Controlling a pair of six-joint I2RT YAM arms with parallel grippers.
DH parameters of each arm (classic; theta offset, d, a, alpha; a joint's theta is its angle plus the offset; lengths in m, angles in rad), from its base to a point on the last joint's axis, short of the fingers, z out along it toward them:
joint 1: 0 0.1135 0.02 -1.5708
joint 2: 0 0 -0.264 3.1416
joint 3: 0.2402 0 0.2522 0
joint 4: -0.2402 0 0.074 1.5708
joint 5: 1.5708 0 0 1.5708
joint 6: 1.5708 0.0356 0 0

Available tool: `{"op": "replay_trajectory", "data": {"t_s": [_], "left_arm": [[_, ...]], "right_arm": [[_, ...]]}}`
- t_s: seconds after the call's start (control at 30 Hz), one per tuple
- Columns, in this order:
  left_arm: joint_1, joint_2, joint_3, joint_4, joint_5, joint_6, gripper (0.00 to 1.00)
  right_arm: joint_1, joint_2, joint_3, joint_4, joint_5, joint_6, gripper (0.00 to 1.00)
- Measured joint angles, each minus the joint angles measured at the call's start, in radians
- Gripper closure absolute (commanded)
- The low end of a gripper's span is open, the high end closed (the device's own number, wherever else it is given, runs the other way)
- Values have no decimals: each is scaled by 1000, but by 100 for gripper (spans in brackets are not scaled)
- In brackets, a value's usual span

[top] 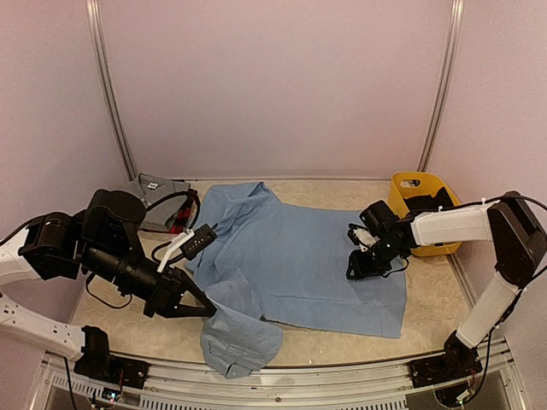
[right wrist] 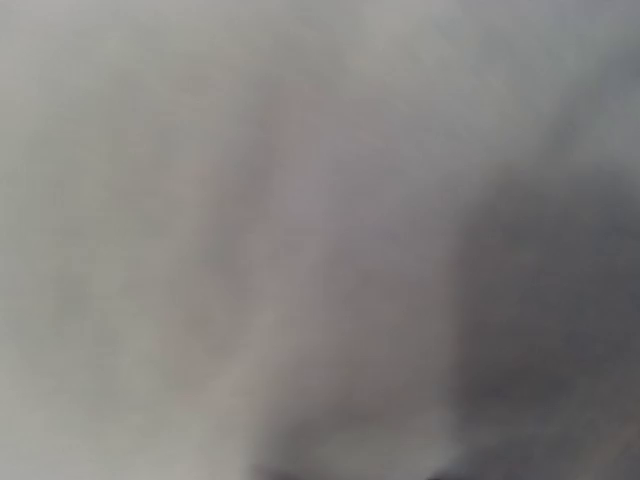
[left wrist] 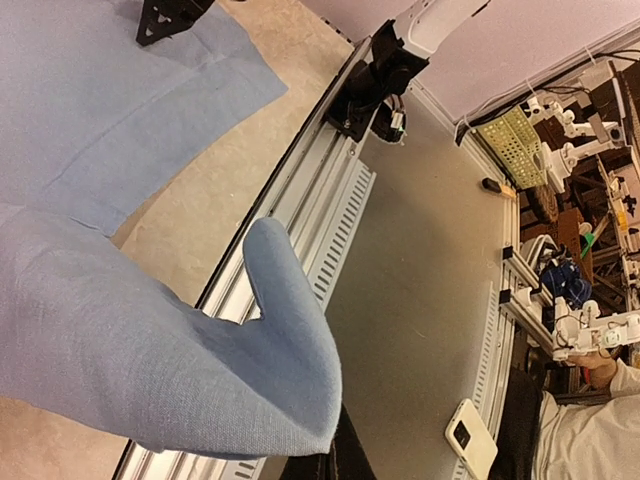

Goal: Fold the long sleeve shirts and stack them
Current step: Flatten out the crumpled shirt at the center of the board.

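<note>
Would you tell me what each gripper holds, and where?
The left gripper holds the light blue shirt by its near sleeve; the right gripper rests on its body, grip unclear.

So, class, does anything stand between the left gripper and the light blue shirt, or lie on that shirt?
Nothing visible: the left gripper holds the light blue shirt by its sleeve; only the right gripper rests on the cloth.
</note>
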Motion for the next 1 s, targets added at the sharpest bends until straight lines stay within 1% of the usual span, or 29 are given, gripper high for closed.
{"op": "replay_trajectory", "data": {"t_s": [0.07,0.2,0.43,0.6,0.73,0.8,0.9,1.0], "left_arm": [[0,33,-11,0,11,16,100],[0,122,-31,3,20,55,100],[-3,328,-40,26,63,145,100],[-10,430,-28,27,108,223,94],[-11,464,18,13,131,288,81],[-11,467,44,3,141,321,71],[-10,467,94,-21,156,369,48],[1,466,139,-43,163,416,19]], "right_arm": [[-2,38,5,-11,31,2,61],[-5,61,33,-5,65,6,61],[-31,85,60,-14,140,3,61],[-58,81,60,-40,187,-10,61],[-64,65,60,-90,185,-40,60],[-64,50,60,-113,173,-56,60],[-64,17,66,-151,168,-78,60],[-64,-7,86,-182,168,-93,60]]}}
